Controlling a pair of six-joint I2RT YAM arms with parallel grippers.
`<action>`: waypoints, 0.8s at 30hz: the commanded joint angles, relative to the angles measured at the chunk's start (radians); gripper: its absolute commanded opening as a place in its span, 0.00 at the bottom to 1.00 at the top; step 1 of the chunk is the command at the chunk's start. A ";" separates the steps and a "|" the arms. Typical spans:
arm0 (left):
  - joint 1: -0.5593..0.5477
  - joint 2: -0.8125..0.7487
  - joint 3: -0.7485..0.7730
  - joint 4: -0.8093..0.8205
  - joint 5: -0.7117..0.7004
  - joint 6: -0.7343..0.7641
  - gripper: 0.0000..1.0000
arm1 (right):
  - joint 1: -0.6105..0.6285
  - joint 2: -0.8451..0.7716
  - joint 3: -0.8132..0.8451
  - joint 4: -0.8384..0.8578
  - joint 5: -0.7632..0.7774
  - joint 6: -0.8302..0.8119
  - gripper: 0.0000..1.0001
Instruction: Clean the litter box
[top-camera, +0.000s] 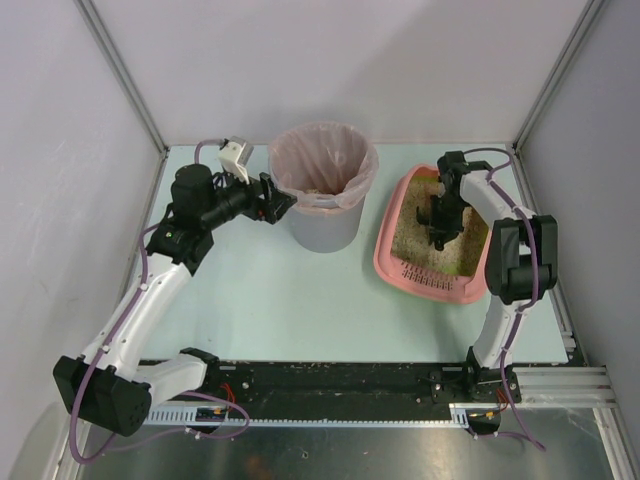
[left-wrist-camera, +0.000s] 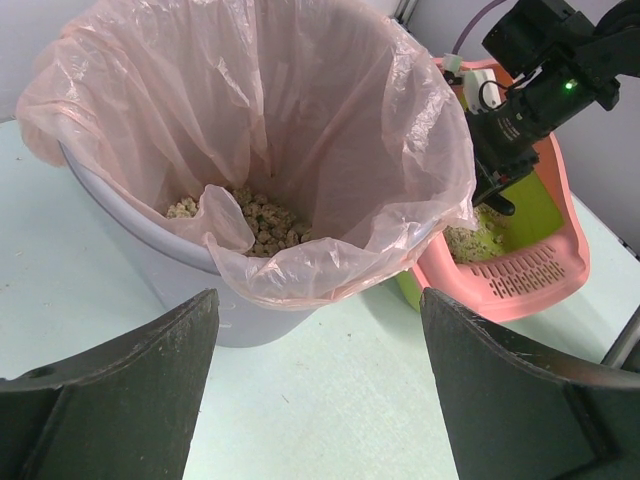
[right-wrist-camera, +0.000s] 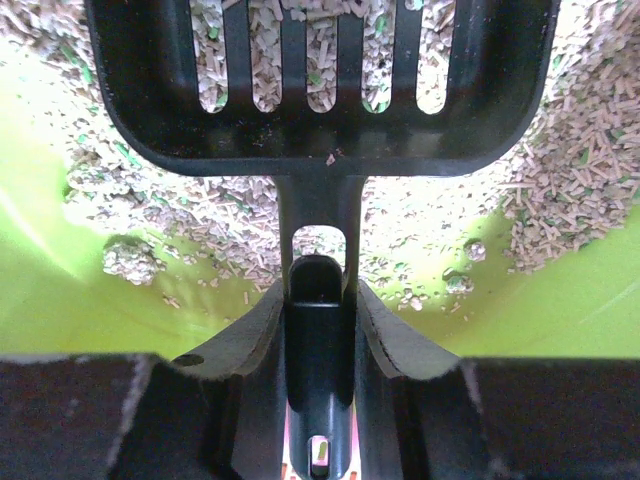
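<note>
The shallow pink plastic litter box (top-camera: 432, 272), with a green inner wall and a slotted pink ledge at its near end, sits on the right side of the pale green table (top-camera: 280, 300). It is just to the right of the round grey plastic bin (top-camera: 325, 228), which is lined with a thin pinkish bag (left-wrist-camera: 300, 110). Sandy beige granules cover much of the tray's floor.

The right gripper (right-wrist-camera: 318, 320) reaches down into the box, its 2 fingers clamped on the handle of a small black slotted plastic scoop (right-wrist-camera: 320, 100). The scoop's blade lies over the granules, which show through its 5 slots; whether it touches them cannot be told. A pale clump (right-wrist-camera: 128, 258) lies on bare green floor left of the handle.

The left gripper (left-wrist-camera: 318, 390) hangs beside the bin's left side, pointed at it, its 2 fingers spread wide with nothing between them. Beige lumps of litter (left-wrist-camera: 262, 222) lie at the bottom of the bag
</note>
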 joint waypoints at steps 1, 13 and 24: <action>0.013 -0.001 0.001 0.012 0.040 -0.012 0.86 | 0.000 -0.074 0.006 0.150 0.057 -0.020 0.00; 0.014 -0.003 -0.002 0.014 0.036 -0.009 0.86 | 0.021 -0.013 -0.025 0.297 0.033 -0.042 0.00; 0.028 0.000 -0.002 0.014 0.040 -0.014 0.86 | 0.050 -0.103 -0.154 0.490 0.115 -0.105 0.00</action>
